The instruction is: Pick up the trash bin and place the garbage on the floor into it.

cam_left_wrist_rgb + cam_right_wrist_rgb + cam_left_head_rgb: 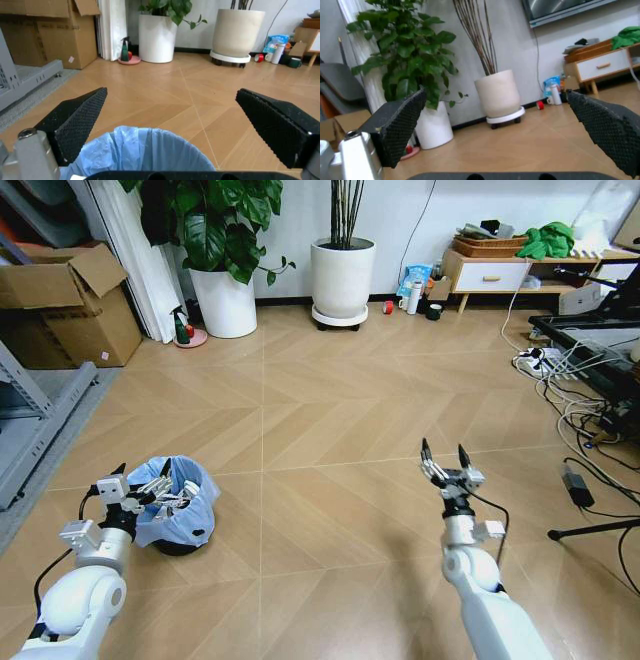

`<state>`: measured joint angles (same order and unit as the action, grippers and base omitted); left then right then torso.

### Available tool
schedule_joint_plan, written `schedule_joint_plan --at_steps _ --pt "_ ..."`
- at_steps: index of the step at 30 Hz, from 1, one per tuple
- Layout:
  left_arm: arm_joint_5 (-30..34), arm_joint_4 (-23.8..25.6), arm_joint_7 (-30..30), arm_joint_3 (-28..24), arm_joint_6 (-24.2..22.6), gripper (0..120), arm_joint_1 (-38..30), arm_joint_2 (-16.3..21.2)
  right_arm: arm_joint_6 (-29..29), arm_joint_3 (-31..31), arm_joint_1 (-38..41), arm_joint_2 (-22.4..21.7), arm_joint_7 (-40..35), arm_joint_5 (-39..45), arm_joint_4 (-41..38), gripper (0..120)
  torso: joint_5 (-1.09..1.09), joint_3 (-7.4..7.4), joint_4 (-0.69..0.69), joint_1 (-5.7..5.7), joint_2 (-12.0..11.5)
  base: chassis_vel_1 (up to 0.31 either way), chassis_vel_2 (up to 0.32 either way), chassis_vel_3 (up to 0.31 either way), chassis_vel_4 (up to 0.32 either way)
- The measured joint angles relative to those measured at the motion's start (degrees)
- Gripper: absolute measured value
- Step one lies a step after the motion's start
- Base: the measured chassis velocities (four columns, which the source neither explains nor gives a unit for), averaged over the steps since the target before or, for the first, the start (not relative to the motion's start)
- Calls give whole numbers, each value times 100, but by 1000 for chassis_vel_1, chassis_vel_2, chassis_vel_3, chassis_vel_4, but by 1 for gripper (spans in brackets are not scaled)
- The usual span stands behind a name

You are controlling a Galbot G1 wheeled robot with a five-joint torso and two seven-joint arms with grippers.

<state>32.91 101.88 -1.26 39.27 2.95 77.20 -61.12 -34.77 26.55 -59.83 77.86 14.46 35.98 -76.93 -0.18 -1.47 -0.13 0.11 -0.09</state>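
The left end effector (140, 492) hovers at the near rim of the trash bin (185, 515), fingers spread wide, holding nothing. In the left wrist view the blue-lined bin (150, 153) sits just below and ahead, between the open fingers. The right end effector (446, 468) hangs well apart over bare floor (330, 440), also wide open and empty. The left arm is clearly nearer.

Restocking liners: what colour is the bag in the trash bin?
Light blue; the bag lining the trash bin shows best in the head view.
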Motion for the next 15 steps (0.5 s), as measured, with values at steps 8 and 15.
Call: schedule_joint_plan --at_steps 8,15 --pt "-109 -199 51 1 13 100 -97 -98 -259 -180 330 113 53 19 350 100 0 0 1 0 0 0 0 0 0" --pt "-110 -203 50 0 -2 100 -98 -97 -260 -177 320 107 48 17 352 100 0 1 -1 0 0 0 0 0 0"
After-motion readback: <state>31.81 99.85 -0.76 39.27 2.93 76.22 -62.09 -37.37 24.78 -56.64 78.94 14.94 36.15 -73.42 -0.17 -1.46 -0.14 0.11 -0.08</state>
